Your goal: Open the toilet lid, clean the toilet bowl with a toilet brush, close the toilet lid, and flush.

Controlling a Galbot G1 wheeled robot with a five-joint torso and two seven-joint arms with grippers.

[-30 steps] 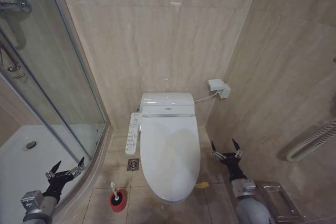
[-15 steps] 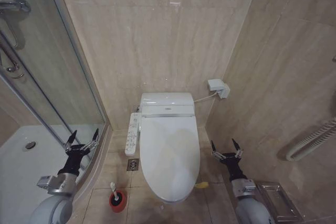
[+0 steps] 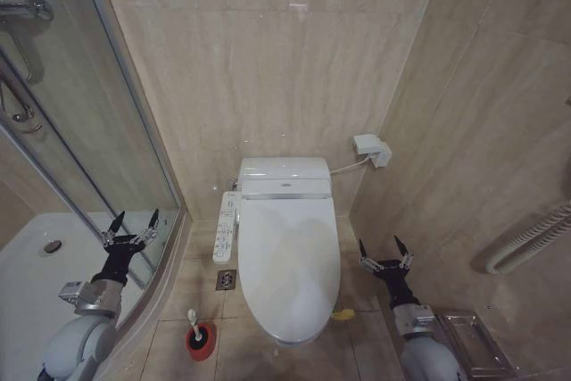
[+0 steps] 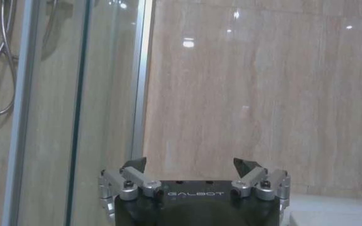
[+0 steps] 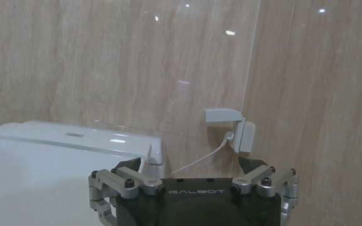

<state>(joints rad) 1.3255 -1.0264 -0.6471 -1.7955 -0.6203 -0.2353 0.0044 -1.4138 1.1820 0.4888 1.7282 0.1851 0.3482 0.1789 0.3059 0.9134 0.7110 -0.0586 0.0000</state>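
Beige tile hems me in tight. My left gripper, spread wide and empty, hangs beside the shower glass; one careless swing clips it. Right gripper gapes empty beside the shut toilet lid, toilet brush on the floor.

The toilet brush stands on the floor left of the toilet bowl.
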